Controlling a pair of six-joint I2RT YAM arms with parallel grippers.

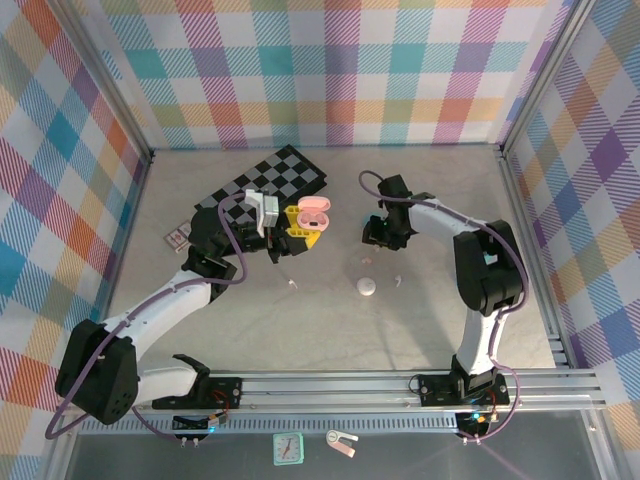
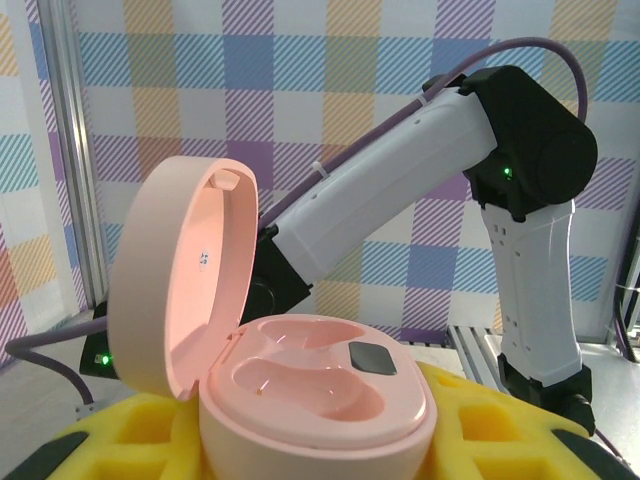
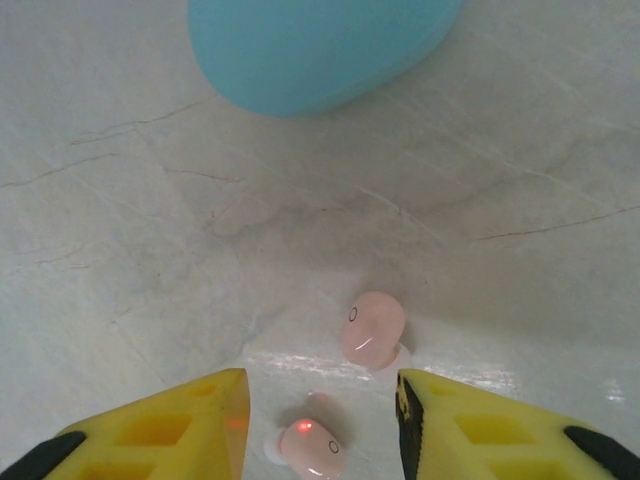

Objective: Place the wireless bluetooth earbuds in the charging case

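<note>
Two robot arms work over a pale, marble-look surface (image 1: pixel 300 340), seen from above & from each wrist.

The left tool (image 1: pixel 296 238) is raised off the surface. Its yellow fingers (image 2: pixel 480 430) are pressed in on a pink charging case (image 2: pixel 315 400), held upright w/ the lid (image 2: pixel 175 280) hinged open to the left. Both moulded sockets inside look bare.

The right tool (image 3: pixel 320 390) points down at the surface, well apart from the case. Its yellow fingers are spread, w/ a clear gap each side of one pink earbud (image 3: pixel 305 450) lying between them. A red light glows on the bud. No contact is visible.

A second pink earbud (image 3: pixel 373 330) lies on the surface just beyond the fingertips, nearer the right-hand finger. A teal case (image 3: pixel 310 45) sits farther on.

Handling, as a judgement:
- **Feel:** the buds look v. light, hard & glossy, w/ rounded bodies. They are prob. slippery & apt to squirt out or roll if pinched off-centre.
- **Where to hold:** across the fat body, fingers on opposite flanks, low to the surface, w/ a gentle squeeze. Not the short stem, which prob. has to go into the socket first.
- **Fragility:** not fragile as such, but too much force could flick a bud away.
- **Case:** rigid & smooth too. The left grip looks to sit around its lower half, leaving the opening free.

How the bud is turned relative to its socket can't be told from here.
</note>
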